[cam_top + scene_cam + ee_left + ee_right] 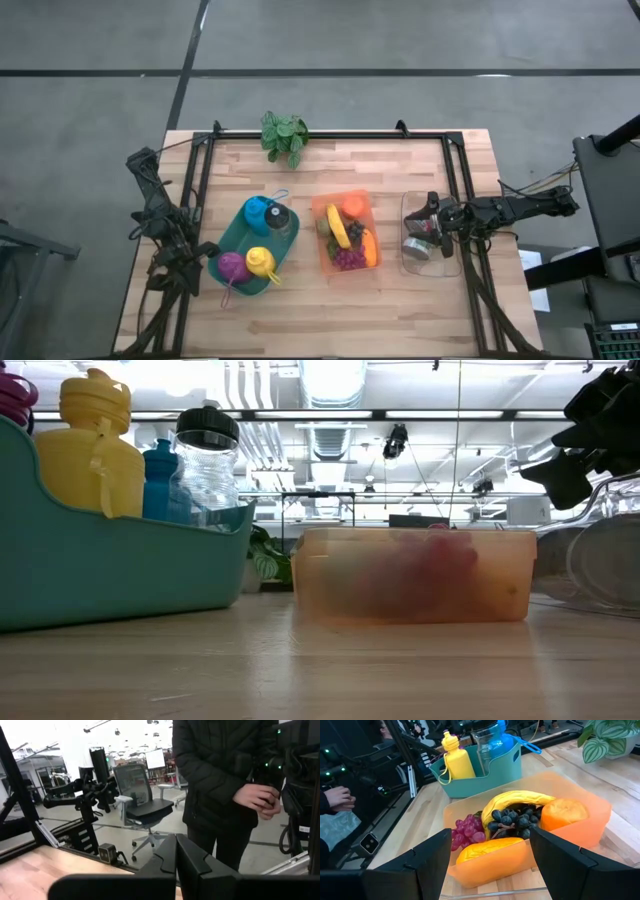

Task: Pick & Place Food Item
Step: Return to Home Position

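From above, I saw the right end effector [436, 217] over the transparent bin [442, 266] that held the tuna cans [415, 247], and the left end effector [197, 253] near the left edge of the desk [330, 320]. In the right wrist view its fingers [427, 862] stood wide apart, released. In the left wrist view the fingers [165, 862] were clenched on nothing.

no readable text, labels or numbers

Fruit [428, 568] clear; tuna cans [416, 247] indistinct.
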`<state>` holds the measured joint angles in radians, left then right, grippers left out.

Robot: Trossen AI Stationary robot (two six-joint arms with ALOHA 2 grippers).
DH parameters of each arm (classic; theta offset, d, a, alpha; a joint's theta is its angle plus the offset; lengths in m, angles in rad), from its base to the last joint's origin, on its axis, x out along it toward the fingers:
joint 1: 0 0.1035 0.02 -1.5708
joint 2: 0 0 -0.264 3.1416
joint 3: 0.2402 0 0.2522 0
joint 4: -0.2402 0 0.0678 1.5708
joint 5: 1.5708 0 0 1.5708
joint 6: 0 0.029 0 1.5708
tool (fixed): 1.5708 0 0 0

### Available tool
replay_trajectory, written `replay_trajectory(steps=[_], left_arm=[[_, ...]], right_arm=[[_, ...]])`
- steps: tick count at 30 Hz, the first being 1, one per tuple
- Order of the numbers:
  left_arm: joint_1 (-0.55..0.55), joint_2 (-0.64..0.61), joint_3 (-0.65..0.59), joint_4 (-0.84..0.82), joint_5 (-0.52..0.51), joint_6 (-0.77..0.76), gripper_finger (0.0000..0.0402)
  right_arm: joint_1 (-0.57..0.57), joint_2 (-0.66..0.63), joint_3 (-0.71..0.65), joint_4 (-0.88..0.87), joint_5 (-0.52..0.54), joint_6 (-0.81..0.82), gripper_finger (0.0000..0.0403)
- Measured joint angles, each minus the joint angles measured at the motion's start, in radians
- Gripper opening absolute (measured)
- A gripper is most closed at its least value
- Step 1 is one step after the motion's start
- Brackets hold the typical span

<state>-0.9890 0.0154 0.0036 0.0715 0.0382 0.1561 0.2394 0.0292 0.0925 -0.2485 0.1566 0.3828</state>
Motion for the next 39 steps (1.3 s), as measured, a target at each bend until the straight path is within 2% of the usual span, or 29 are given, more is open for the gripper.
replay_trajectory(steps=[7,39], left_arm=[[0.000,0.002,0.000,-0.054,-0.008,0.003,0.0002],[0.000,0.008,-0.001,-0.051,-0.023,0.002,0.0002]], right_arm=[[0.000,0.000,0.000,0.000,0.000,0.000,0.0267],[0.000,0.000,0.000,0.000,0.000,0.000,0.0267]])
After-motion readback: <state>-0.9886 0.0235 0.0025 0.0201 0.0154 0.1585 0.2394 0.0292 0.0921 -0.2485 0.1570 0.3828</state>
